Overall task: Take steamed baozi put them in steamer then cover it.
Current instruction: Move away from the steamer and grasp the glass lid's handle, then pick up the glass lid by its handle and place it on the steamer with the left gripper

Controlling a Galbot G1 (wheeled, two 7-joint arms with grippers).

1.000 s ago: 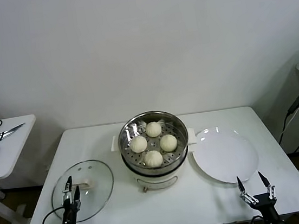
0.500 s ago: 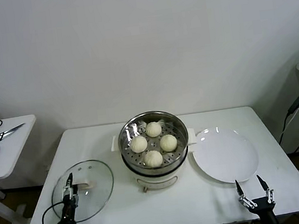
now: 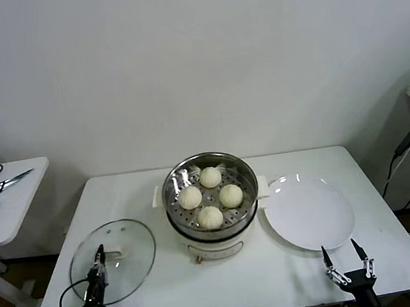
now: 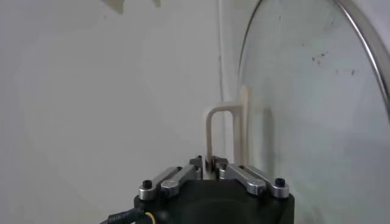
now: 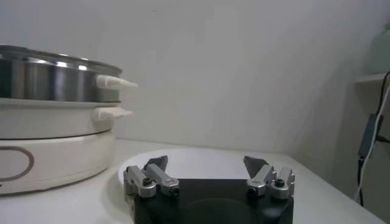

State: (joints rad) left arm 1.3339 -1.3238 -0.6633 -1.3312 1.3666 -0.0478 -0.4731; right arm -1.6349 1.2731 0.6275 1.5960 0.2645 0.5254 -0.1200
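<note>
The steamer (image 3: 210,198) stands mid-worktop (image 3: 168,278) with its lid off, and all four steamed baozi (image 3: 210,197) sit on the perforated tray inside it: one toward the wall, two side by side in the middle, one nearest the robot. The cover (image 3: 113,260) lies flat on the worktop, apart from the steamer, directly under and ahead of the left gripper (image 3: 97,265). That gripper's jaws are drawn together at the handle's left end, near the middle of the glass, and the left wrist view shows the lid's cream handle (image 4: 222,131) straight ahead of them, very close; I cannot tell whether they touch it. The right gripper (image 3: 345,262) waits low at the worktop's near edge, jaws spread wide and holding nothing. Just beyond those jaws lies a white plate (image 3: 309,212) with nothing on it, beside the steamer.
</note>
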